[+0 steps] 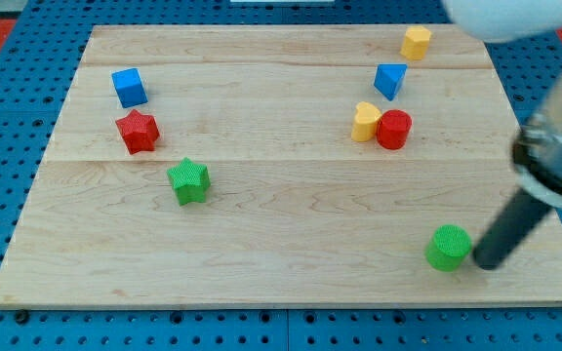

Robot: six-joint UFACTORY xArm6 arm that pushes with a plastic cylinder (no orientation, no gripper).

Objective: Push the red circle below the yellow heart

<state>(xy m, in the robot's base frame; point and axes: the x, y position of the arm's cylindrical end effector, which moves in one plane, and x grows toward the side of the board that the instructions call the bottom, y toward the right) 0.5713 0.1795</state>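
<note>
- Camera view: you've got one wooden board (291, 283) w/ eight blocks on it.
- Red circle (394, 129) sits right of centre, upper half, touching the yellow heart (365, 122) on the heart's right side. So it's beside the heart, not below it yet.
- Blue triangle-ish block (390, 80) is just above that pair; yellow block (417, 42) (shape unclear, maybe hexagon) sits near the view's top edge.
- View's left: blue cube (129, 87), red star (138, 132) under it, green star (189, 181) lower still. All well apart from the job.
- My tip (480, 264) is down at the view's bottom right, just beside the green circle (449, 248), on its right; can't tell if touching. No jaws on this rig, just a bare rod, holding nothing.
- Step, as I judge it: approach, no contact w/ the red circle.
- Next move calls for: get the tip clear of the green circle, bring it above/right of the red circle, then push down and left w/o dragging the heart along.
</note>
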